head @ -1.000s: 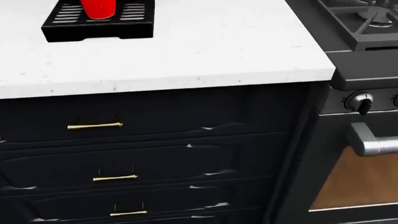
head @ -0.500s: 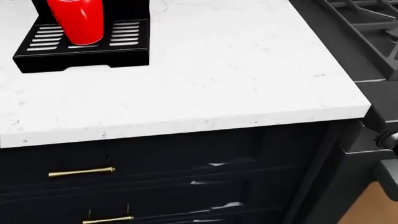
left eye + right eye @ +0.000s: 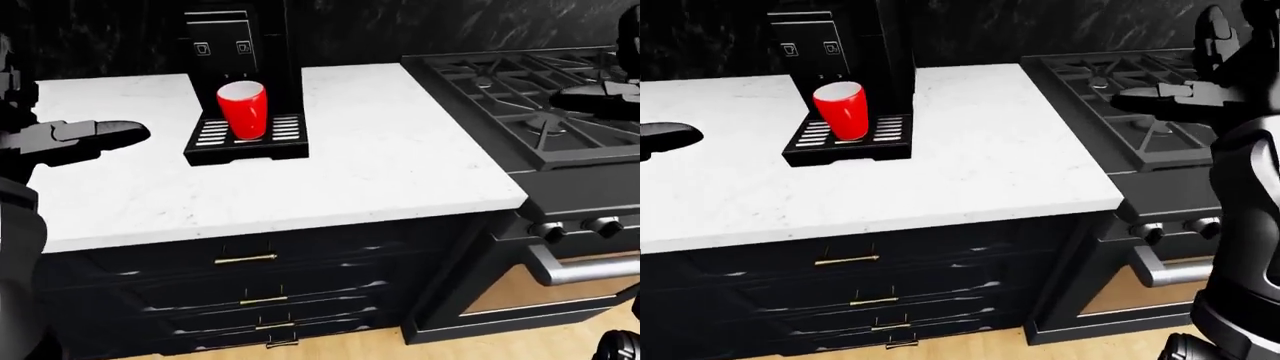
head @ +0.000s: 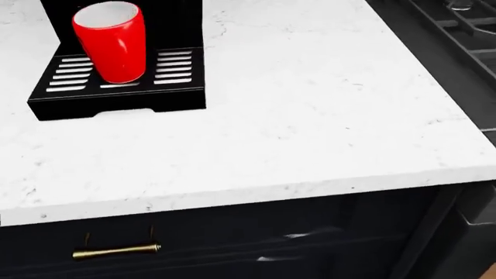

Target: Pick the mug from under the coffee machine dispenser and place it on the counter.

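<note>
left hand (image 3: 95, 139) is hanging over the white counter (image 3: 400, 165) at the left edge of the left-eye view, can't tell how wide its fingers are. red mug (image 3: 243, 109) is sitting upright on the coffee machine (image 3: 235, 52) drip tray (image 3: 250, 142), under the dispenser. right hand (image 3: 1160, 97) is hovering over the stove (image 3: 530, 105), grip unreadable too.

The head camera has moved forward: the red mug (image 4: 111, 48) and drip tray (image 4: 124, 81) sit lower in view, fewer drawers showing.
</note>
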### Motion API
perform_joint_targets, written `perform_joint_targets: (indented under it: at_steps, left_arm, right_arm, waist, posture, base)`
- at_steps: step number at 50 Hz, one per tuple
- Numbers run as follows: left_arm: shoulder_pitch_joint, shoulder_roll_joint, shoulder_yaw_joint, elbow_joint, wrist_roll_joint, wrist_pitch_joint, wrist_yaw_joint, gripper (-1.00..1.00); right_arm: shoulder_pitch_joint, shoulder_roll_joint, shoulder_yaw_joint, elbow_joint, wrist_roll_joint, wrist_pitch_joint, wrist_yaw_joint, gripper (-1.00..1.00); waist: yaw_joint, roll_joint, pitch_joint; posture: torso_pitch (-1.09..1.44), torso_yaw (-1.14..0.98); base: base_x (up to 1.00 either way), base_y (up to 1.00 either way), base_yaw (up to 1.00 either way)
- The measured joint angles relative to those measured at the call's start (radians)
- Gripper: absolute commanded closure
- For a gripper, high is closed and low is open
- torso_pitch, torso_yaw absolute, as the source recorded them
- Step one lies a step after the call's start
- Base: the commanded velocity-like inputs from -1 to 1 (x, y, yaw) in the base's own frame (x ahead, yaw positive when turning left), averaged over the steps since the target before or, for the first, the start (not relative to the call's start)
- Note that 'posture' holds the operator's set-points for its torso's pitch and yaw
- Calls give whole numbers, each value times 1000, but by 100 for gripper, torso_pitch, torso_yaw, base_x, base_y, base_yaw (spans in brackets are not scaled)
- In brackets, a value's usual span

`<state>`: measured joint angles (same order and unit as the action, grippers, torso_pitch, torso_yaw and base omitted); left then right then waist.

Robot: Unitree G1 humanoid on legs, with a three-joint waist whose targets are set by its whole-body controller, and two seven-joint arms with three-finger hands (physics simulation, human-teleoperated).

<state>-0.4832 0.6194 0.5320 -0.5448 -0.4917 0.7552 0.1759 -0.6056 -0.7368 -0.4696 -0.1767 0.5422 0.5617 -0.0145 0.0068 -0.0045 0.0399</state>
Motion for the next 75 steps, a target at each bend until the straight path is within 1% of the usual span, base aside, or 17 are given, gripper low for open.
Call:
perform_joint_targets:
  at_steps: [4,9,13,15,17,19,24,26,27,31,35,40,47,53,61,68,75]
  left_arm:
    - [0,-1,-5,-11,-3,-7,1,-100]
    - [0,-2,-16,-11,-14,-3,-5,-100]
    - [0,1,-9,-6,-11,-1,-1,-100]
    - [4,2,-1,-1,-10,0,2,-100]
    - [12,1,6,11,-7,8,7,-100]
    - [9,4,7,14,-5,12,11,-100]
    - [-2,10,5,-6,-7,-4,8,-100]
    - [-9,14,4,-6,-9,-5,8,-100]
    - [-7,6,-1,-10,-11,-5,8,-100]
    - [-7,6,-18,-4,-21,6,4,-100]
    - [-10,8,-15,-4,-24,14,10,-100]
    - [-4,10,-4,1,-21,20,20,-100]
    - [-7,-3,0,-39,-23,44,48,-100]
    - [-5,-6,-10,-103,-8,81,94,-100]
    - [-33,-34,25,-164,-77,261,233,-100]
    - [-3,-95,-24,-253,-103,366,333,-100]
    - [10,-170,-52,-324,-40,464,384,-100]
  right_arm:
    - [8,-3,-15,1,-6,-8,1,-100]
    - [18,1,-17,12,-14,4,-2,-100]
    - [4,-4,-13,-6,-11,-2,4,-100]
    - [8,11,-7,-11,-7,-4,5,-100]
    - [12,16,13,-4,-1,7,9,-100]
    - [14,15,15,1,3,18,10,-100]
    - [5,4,-8,-6,2,15,3,-100]
    - [-2,-1,-11,-9,2,10,0,-100]
    - [1,-1,-14,-7,2,6,-1,-100]
    - [1,-3,-20,16,-2,12,-13,-100]
    - [-5,-3,-16,9,10,12,-18,-100]
    - [3,5,4,19,30,22,-18,-100]
    - [-4,-3,1,14,24,1,-28,-100]
    - [-6,0,4,29,-4,-2,-42,-100]
    - [-5,-4,-4,26,-10,20,-52,-100]
    - [-6,-11,-9,24,-13,26,-60,-100]
    - [1,-8,-9,25,-20,27,-59,-100]
  waist:
    - [-11,18,6]
    - [-16,6,8]
    - [-21,57,15]
    - [-6,46,19]
    - [5,51,28]
    - [6,43,22]
    - [8,-12,25]
    - [8,-47,18]
    - [-2,-39,18]
    - [-5,-46,33]
    - [-15,13,41]
    - [-8,-10,33]
    - [-1,-21,21]
    - [0,-15,23]
    - [-2,-5,26]
    - [-8,-3,26]
    - [-12,-4,26]
  posture:
    - [0,0]
    - [0,0]
    - [0,0]
    - [0,0]
    - [0,0]
    - [0,0]
    - [0,0]
    - [0,0]
    - [0,0]
    - [0,0]
    - [0,0]
    - [0,0]
    - [0,0]
    - [0,0]
    - [0,0]
    - [0,0]
    - [0,0]
  base:
    - [20,14,0]
    - [22,16,0]
    - [22,21,0]
    - [22,25,0]
    - [22,26,0]
    - [23,26,0]
    - [22,26,0]
    - [23,27,0]
    - [13,27,0]
    - [0,1,0]
    - [0,0,0]
    - [0,0,0]
    - [0,0,0]
    - [0,0,0]
    - [0,0,0]
    - [0,0,0]
    - [0,0,0]
